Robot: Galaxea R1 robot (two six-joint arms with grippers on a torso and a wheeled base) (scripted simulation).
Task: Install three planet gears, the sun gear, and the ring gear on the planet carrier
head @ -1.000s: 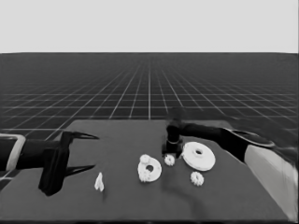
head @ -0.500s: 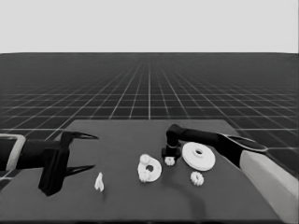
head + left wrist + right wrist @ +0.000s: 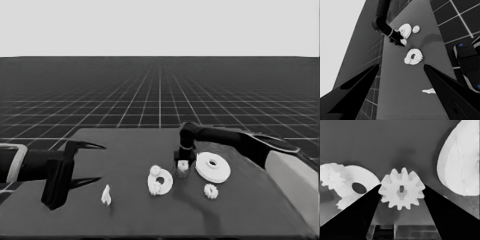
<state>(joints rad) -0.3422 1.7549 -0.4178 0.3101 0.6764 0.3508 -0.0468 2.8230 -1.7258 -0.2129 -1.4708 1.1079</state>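
Right gripper [image 3: 401,191] closed on gear [image 3: 401,188], fingers touching teeth.

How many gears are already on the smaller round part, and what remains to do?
Two gears already sit on the smaller round part. The right gripper is closed on a third gear, between the two round parts. A fourth gear lies loose, and the larger round part is not yet on top. The left gripper is parked, open, over the table's left end.

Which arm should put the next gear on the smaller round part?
Right. The right gripper already brackets a gear beside the smaller round part. The left gripper waits open over the table's left end.
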